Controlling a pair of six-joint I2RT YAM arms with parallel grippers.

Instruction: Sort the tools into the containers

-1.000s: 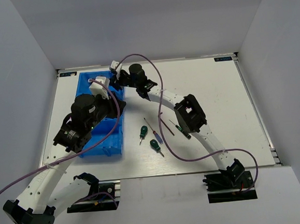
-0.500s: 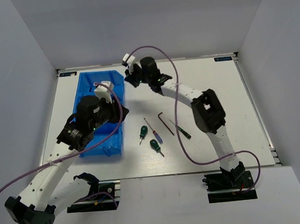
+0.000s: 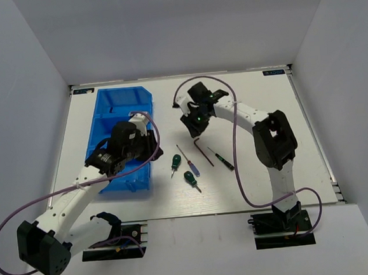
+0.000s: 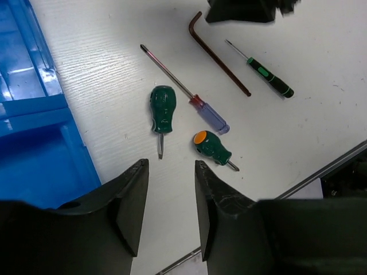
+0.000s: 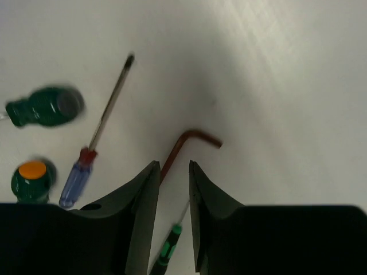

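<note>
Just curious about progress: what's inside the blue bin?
A small dark item shows in the far compartment of the blue bin; the left arm covers its nearer part, so that's unknown.

This is looking like a robotics lab test cell, not a home or a shop. Two white-and-black robot arms, the left arm (image 3: 68, 204) and the right arm (image 3: 245, 110), are sitting bolted on black base mounts (image 3: 283, 224) at the near edge of a white table (image 3: 300, 160). Plain pale-grey panels (image 3: 182, 29) are boxing the table in on three sides. Purple cables (image 3: 236, 146) are looping off the arms. A blue plastic bin (image 3: 108, 111) and a few small hand tools (image 3: 175, 162) are lying on the tabletop.
</note>
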